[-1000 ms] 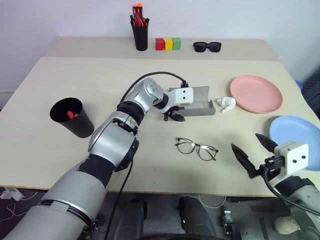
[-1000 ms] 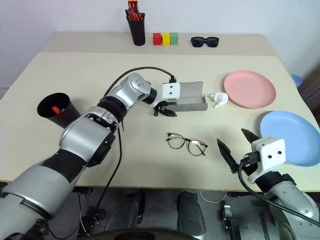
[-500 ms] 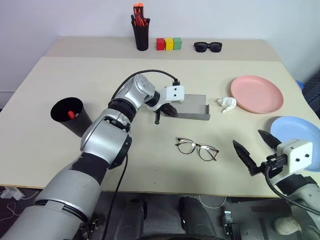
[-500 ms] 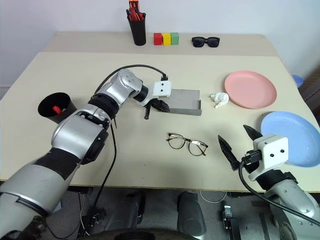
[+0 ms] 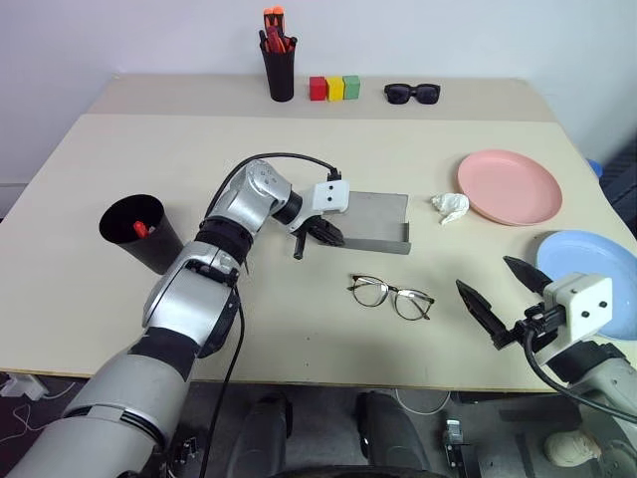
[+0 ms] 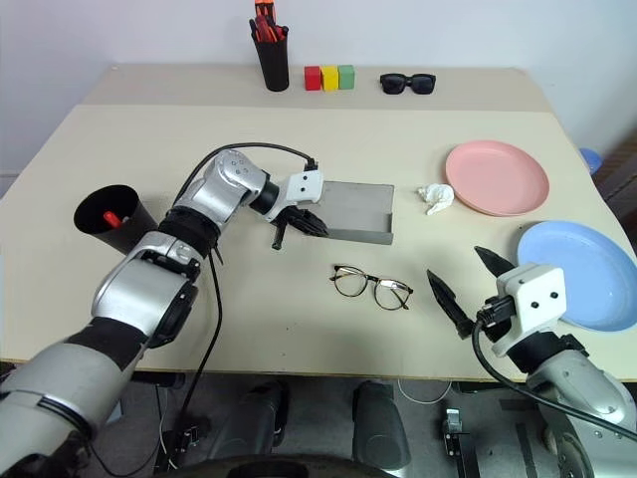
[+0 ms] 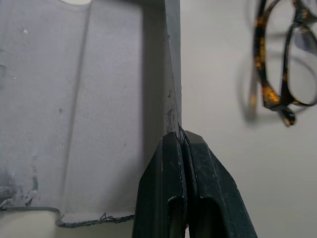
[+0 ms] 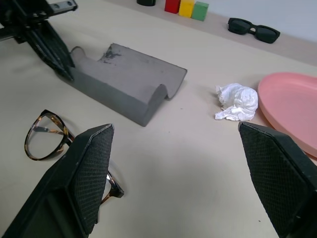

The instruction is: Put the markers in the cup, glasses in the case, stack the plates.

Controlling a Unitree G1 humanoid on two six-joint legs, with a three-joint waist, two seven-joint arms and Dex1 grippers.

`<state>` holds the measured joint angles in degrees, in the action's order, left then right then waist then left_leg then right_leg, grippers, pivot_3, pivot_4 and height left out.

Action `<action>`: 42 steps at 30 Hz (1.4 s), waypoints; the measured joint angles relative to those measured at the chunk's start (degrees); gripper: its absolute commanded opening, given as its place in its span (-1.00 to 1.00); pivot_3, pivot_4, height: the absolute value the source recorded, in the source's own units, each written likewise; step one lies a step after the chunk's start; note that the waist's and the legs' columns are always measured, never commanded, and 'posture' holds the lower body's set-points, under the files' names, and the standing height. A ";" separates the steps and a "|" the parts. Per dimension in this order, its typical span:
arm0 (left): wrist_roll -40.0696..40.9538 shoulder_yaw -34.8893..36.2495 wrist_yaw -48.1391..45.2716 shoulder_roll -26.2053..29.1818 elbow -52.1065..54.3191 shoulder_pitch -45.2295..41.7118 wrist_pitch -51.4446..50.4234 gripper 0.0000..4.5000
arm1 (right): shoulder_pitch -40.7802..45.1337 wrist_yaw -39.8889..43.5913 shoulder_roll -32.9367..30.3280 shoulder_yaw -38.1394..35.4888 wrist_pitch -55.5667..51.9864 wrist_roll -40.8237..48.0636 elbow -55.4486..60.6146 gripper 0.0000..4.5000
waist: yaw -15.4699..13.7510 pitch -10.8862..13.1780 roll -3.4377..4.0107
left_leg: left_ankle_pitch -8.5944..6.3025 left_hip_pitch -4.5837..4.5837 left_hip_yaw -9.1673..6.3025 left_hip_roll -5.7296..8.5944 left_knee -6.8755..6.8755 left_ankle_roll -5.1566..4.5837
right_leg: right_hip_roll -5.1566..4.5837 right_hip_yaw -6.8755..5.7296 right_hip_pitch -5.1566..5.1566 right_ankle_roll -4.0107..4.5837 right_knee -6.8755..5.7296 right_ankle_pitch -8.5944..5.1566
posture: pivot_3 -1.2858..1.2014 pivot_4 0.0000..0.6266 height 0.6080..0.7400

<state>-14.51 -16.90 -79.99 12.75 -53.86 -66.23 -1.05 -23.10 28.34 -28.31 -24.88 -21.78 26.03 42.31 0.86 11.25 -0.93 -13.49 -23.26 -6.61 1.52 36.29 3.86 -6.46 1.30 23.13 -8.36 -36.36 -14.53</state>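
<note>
1. The left hand was in the middle of the frame, its fingers pressed together on the thin wall at the left end of the grey case. The case lay open on the bench, its long axis running left to right across the picture.
2. The glasses lay on the bench just below the case and a little to the right, lenses side by side, their long axis roughly parallel to the case. They touched neither the case nor a hand.
3. The right hand hung at the lower right with its fingers wide apart and nothing between them. The glasses lay to its left, near. Judging by this, the right hand was the free one to pick them up while the left steadied the case.
4. Count: one case, one pair of tortoiseshell glasses, one pair of sunglasses at the top.
5. Two plates: a pink plate at the right and a blue plate below it, apart, not stacked.
6. One black cup at the left held a red-tipped marker; I could not tell whether a second lay inside.
</note>
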 measured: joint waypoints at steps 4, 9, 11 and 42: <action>0.53 -0.64 -1.26 1.60 8.38 3.25 -5.45 -0.98 | 0.95 0.17 -0.21 0.27 -0.08 -0.01 -0.05 0.83 | -0.04 0.00 0.00 | 0.00 0.00 0.00 0.00 0.02 0.00 | 0.00 0.01 0.00 0.00 -0.02 0.00 | 0.03 -0.52 1.00; 1.50 -2.06 -2.11 3.58 17.13 5.56 -11.21 -0.98 | 2.25 0.38 -0.36 1.05 -0.34 -0.02 -0.92 0.83 | -0.04 0.00 0.01 | 0.00 0.00 0.00 0.00 0.03 0.00 | 0.00 0.01 0.00 0.01 -0.01 0.00 | 0.03 -0.52 1.00; 1.84 -2.53 -2.21 4.22 19.53 6.55 -12.62 -0.98 | 2.83 0.53 -0.43 1.16 -0.36 -0.03 -1.23 0.83 | -0.05 0.00 0.01 | 0.00 0.00 0.00 0.00 0.03 0.00 | 0.00 0.01 0.00 0.01 -0.01 0.00 | 0.03 -0.52 1.00; 6.43 -7.03 0.97 10.03 34.18 14.74 -22.12 0.78 | 1.21 8.04 -4.58 2.03 -0.29 -0.47 -4.35 0.83 | -0.09 -0.04 0.06 | 0.00 0.01 0.00 -0.01 0.08 0.00 | 0.00 0.02 -0.02 0.03 -0.03 0.01 | 0.03 -0.52 1.00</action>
<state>-8.09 -23.93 -79.02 22.79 -19.68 -51.49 -23.17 -21.88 36.38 -32.89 -22.85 -22.08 25.57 37.96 0.77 11.21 -0.87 -13.48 -23.26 -6.61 1.51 36.37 3.86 -6.46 1.32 23.11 -8.33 -36.39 -14.53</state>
